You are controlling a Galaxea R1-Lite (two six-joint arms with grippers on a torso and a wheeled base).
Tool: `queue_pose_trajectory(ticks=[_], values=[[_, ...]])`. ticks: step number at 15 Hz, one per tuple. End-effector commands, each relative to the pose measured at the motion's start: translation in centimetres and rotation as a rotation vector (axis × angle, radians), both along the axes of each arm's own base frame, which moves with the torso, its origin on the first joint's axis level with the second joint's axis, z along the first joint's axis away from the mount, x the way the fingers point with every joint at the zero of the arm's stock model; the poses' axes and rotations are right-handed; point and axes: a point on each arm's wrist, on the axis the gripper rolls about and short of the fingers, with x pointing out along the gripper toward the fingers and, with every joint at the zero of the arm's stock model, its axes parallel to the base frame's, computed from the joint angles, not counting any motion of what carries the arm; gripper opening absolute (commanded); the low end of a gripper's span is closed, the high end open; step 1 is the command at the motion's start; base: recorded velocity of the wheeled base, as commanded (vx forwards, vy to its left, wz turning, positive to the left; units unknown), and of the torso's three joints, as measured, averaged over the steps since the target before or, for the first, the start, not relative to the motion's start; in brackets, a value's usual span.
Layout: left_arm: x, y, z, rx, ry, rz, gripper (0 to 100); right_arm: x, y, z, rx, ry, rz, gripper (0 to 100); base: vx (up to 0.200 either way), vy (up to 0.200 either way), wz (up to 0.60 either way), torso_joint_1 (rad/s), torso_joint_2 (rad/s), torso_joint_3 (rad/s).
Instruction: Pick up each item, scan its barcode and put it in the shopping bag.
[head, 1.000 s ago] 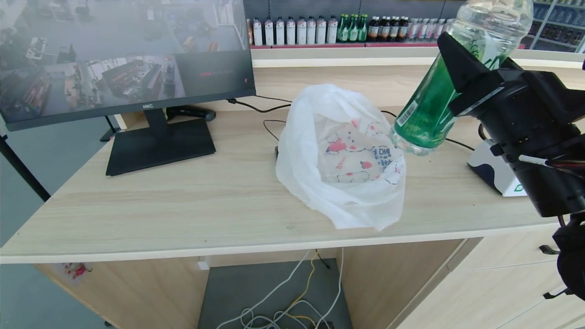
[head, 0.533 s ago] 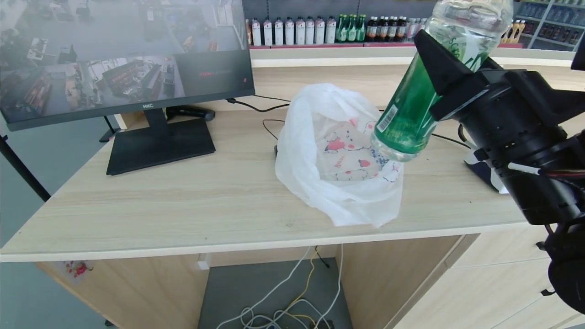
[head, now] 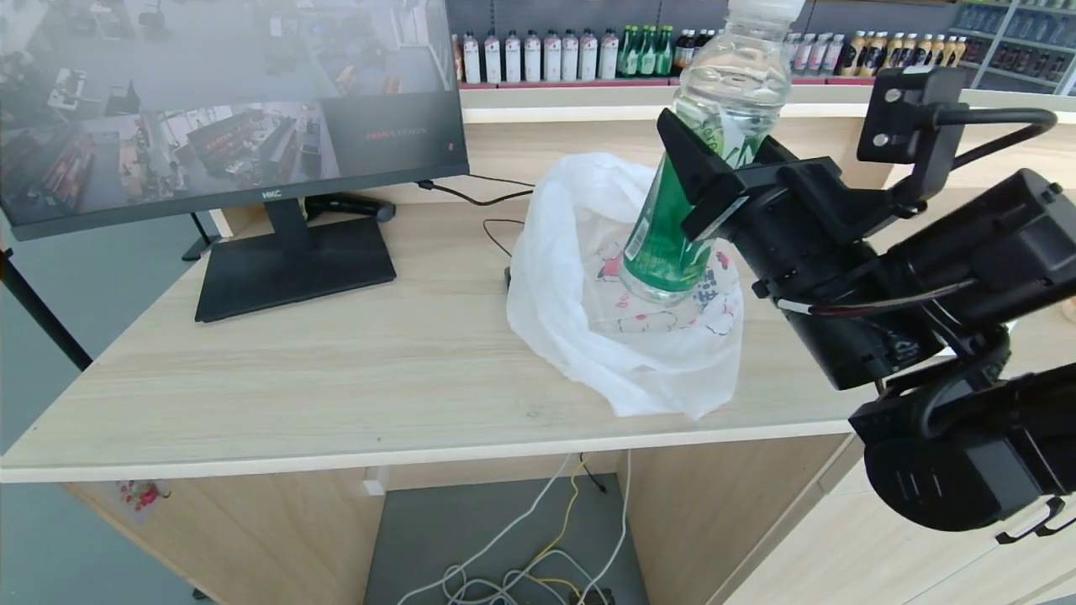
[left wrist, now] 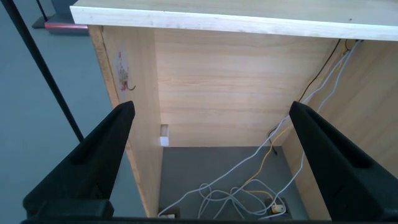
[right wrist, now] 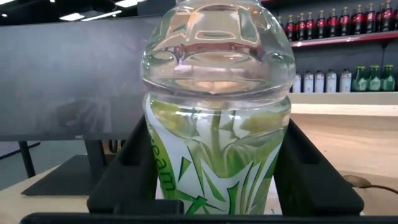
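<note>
One green-labelled bottle (head: pixel 672 227), clamped near-upright in the right gripper (head: pixel 723 164), base over the mouth of the white shopping bag (head: pixel 563 328) on the counter's right half; bagging step in hand, likely next lowering, then release.

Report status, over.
Right gripper shut on bottle, upright at the shopping bag mouth. Left gripper open, low, facing under the counter. Nothing in the way.

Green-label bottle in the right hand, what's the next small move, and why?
Probably lower it straight down. The right hand holds the bottle nearly upright, its base over the open mouth of the shopping bag, above a printed packet inside, so a short descent should seat it.
</note>
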Motion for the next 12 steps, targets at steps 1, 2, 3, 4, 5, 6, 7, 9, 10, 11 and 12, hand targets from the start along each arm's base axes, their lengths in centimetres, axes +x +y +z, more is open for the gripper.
queue_pose_trajectory(ticks=[1, 2, 3, 4, 5, 6, 7, 9, 10, 11, 12], values=[[0.0, 0.0, 0.0, 0.000, 0.000, 0.001, 100, 2.1, 1.3, -1.8, -0.022, 0.029, -0.006, 0, 0.000, 0.000, 0.00, 0.000, 0.00, 0.000], [0.0, 0.0, 0.0, 0.002, 0.000, 0.001, 100, 2.7, 1.7, -2.0, -0.022, 0.029, -0.004, 0, 0.000, 0.000, 0.00, 0.000, 0.00, 0.000], [0.0, 0.0, 0.0, 0.000, 0.000, 0.001, 100, 3.2, 2.0, -2.4, -0.023, 0.032, -0.009, 0, 0.000, 0.000, 0.00, 0.000, 0.00, 0.000], [0.0, 0.0, 0.0, 0.000, 0.000, 0.001, 100, 3.8, 2.2, -2.6, -0.028, 0.031, -0.017, 0, 0.000, 0.000, 0.00, 0.000, 0.00, 0.000], [0.0, 0.0, 0.0, 0.002, 0.000, 0.001, 100, 4.1, 2.5, -2.9, -0.033, 0.030, -0.018, 0, 0.000, 0.000, 0.00, 0.000, 0.00, 0.000], [0.0, 0.0, 0.0, 0.002, 0.000, 0.001, 100, 4.4, 2.9, -3.3, -0.037, 0.035, -0.013, 0, 0.000, 0.000, 0.00, 0.000, 0.00, 0.000], [0.0, 0.0, 0.0, 0.002, 0.000, 0.001, 100, 4.7, 3.3, -3.6, -0.041, 0.038, -0.009, 0, 0.000, 0.000, 0.00, 0.000, 0.00, 0.000], [0.0, 0.0, 0.0, 0.002, 0.000, 0.001, 100, 5.3, 3.7, -4.1, -0.043, 0.038, -0.009, 0, 0.000, 0.000, 0.00, 0.000, 0.00, 0.000], [0.0, 0.0, 0.0, 0.002, 0.000, 0.001, 100, 5.5, 3.9, -4.4, -0.048, 0.042, -0.007, 0, 0.000, 0.000, 0.00, 0.000, 0.00, 0.000], [0.0, 0.0, 0.0, 0.000, 0.000, 0.001, 100, 5.7, 4.0, -4.8, -0.055, 0.051, -0.006, 0, 0.000, 0.000, 0.00, 0.000, 0.00, 0.000], [0.0, 0.0, 0.0, 0.000, 0.000, 0.001, 100, 5.7, 4.0, -4.9, -0.055, 0.052, -0.006, 0, 0.000, 0.000, 0.00, 0.000, 0.00, 0.000]])
